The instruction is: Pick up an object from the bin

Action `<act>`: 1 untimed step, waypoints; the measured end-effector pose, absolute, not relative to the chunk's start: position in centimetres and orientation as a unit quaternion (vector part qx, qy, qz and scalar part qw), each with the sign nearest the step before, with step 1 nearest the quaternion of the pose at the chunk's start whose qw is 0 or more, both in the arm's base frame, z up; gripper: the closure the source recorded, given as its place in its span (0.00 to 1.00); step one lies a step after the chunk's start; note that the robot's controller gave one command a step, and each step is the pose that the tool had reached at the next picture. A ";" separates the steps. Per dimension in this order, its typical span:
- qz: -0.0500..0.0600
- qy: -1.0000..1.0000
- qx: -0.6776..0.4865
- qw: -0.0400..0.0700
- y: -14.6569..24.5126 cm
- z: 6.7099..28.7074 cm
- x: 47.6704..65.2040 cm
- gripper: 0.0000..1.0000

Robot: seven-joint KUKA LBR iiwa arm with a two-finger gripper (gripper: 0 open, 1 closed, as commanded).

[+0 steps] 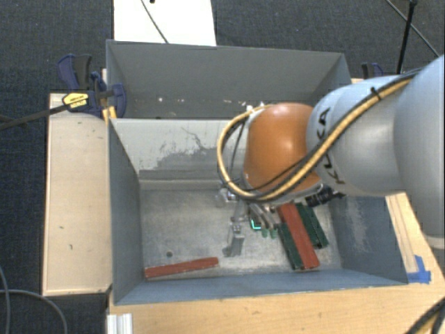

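My gripper (234, 243) hangs under the wrist's orange cover, low over the bare middle of the bin floor, with nothing seen in it. A flat red-brown bar (181, 267) lies to its front left, near the front wall. To the gripper's right, a red bar (300, 235) lies lengthwise between dark green bars (315, 229). Their far ends are hidden under the arm. A small green bit (266, 229) shows just right of the gripper, beside those bars.
The arm and its orange cover with looped cables reach in from the right and hide the back right of the bin. Bare floor shows on the left and behind the red-brown bar.
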State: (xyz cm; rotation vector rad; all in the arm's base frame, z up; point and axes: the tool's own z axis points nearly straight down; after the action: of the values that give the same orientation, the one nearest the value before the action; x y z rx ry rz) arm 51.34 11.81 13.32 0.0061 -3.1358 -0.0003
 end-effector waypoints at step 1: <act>-0.001 -0.999 0.037 0.003 18.1 6.7 48.5 0.00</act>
State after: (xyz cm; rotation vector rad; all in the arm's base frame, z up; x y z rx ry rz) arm 48.52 18.15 6.72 0.1158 -3.1341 -0.0032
